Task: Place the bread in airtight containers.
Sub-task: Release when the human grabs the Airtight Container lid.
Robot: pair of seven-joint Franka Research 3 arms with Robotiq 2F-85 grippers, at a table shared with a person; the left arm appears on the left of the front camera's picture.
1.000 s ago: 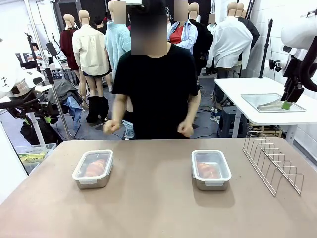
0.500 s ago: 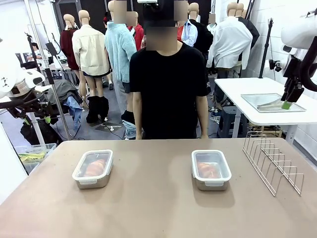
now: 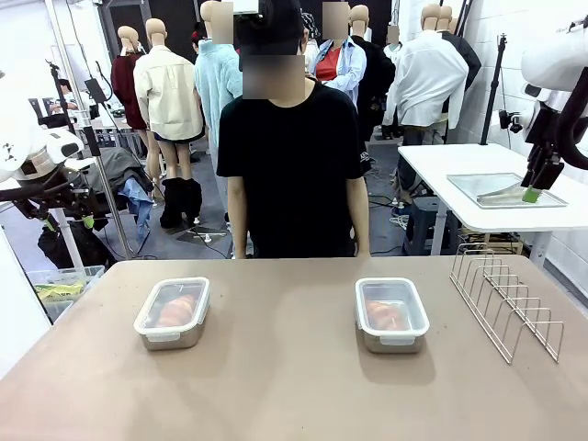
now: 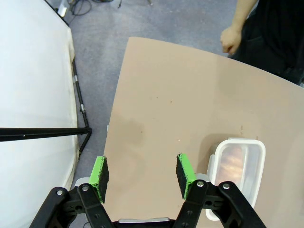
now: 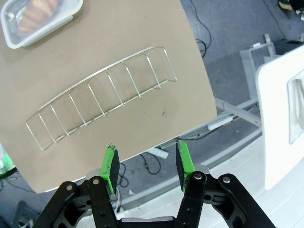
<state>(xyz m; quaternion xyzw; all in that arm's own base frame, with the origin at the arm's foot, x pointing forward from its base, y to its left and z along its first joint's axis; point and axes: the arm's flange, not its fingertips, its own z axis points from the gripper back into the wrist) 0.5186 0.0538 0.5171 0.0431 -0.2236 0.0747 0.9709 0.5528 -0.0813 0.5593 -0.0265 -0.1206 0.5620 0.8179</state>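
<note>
Person at the far side of the desk point(image 3: 294, 386) has gone from fists held up in front of the body a second ago to arms hanging straight down — standing back, hands off the work. On the desk itself nothing has shifted over that second.

Left tin point(image 3: 173, 313): clear lid on, bread point(image 3: 176, 310) visible through it. Right tin point(image 3: 392, 314): lid on as well, bread point(image 3: 387, 314) inside. Both sit apart toward the far half of the desk, the wire rack point(image 3: 505, 299) off to my right side of them. In the left wrist view the person's hand point(image 4: 231, 39) hangs loosely curled beyond the far edge.

Left gripper point(image 4: 142, 173): fingers spread, nothing between them, held high above the desk's left edge with the lidded tin just beside its line of sight. Right gripper point(image 5: 146, 163): fingers spread and empty too, hanging above the desk's right edge with the rack beneath.

My reading — the person stepping back, with both lids seated and both arms parked clear, suggests the packing is finished or very nearly so. I cannot tell from here whether the lid clips are fully snapped; that would be the only item left to check.
</note>
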